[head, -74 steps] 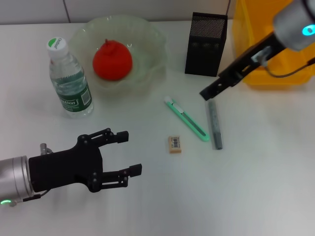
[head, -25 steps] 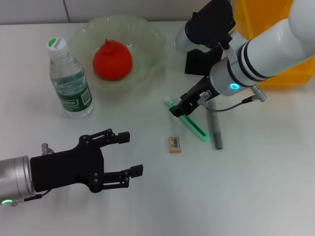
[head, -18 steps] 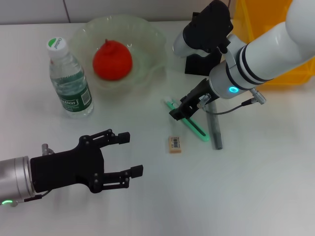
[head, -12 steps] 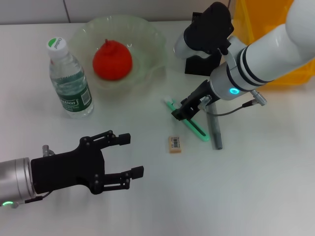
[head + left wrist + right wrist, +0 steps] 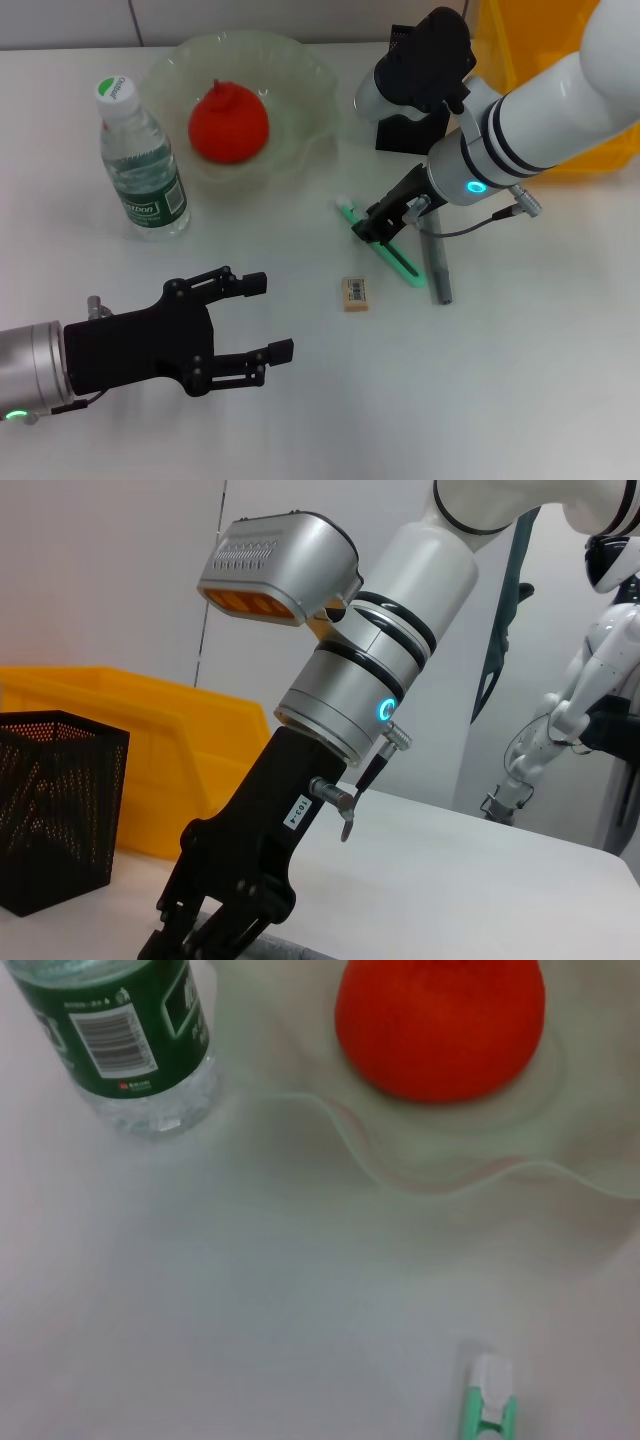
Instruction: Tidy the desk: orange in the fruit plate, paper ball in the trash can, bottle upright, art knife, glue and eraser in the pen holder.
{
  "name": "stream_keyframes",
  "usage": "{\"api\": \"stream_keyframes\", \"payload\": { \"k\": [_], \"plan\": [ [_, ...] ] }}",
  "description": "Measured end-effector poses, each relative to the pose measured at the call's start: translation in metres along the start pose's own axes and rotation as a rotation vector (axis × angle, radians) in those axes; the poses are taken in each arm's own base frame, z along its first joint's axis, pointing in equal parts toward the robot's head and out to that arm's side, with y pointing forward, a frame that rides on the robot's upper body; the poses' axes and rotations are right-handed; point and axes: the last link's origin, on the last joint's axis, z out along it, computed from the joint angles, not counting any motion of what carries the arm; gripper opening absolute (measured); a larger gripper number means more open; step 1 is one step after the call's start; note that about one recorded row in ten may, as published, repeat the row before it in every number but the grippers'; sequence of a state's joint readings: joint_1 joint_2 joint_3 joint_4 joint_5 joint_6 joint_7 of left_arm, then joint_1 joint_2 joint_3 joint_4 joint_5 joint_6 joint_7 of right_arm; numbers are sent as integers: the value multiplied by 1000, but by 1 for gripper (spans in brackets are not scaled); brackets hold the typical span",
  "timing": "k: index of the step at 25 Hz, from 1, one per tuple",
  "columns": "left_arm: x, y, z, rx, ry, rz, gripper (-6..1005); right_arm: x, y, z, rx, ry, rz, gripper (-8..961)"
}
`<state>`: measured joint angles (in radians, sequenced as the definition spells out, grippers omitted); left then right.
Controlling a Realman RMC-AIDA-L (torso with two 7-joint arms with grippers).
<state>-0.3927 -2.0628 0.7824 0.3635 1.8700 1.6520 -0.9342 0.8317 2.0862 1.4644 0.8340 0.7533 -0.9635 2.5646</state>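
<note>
The right gripper (image 5: 368, 228) hung directly over the art knife (image 5: 385, 249), which lay flat on the desk (image 5: 520, 350), long axis running far-left to near-right; whether its jaws were open I couldn't tell. The left gripper (image 5: 262, 318) waited open, near-left.

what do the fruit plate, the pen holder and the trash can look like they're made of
Fruit plate: likely glass, possibly clear plastic; pale green, translucent, glossy, with a wavy rim the desk shows through.
Pen holder: looks like black metal mesh; fine perforations, light passing through its walls, matte finish.
Trash can: probably moulded plastic; bright yellow, smooth, slightly glossy walls.
</note>
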Motion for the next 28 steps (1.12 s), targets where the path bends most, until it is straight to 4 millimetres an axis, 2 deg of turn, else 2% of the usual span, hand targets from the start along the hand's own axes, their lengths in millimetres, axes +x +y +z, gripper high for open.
{"api": "stream_keyframes", "payload": {
  "k": [5, 10, 28],
  "plan": [
    [0, 0, 0, 1, -1, 0, 847, 0, 0, 0, 0, -1, 5, 306],
    [0, -1, 0, 3, -3, 1, 847, -1, 0, 0, 0, -2, 6, 199],
    [0, -1, 0, 5, -3, 1, 847, -1, 1, 0, -3, 5, 8, 189]
  ]
}}
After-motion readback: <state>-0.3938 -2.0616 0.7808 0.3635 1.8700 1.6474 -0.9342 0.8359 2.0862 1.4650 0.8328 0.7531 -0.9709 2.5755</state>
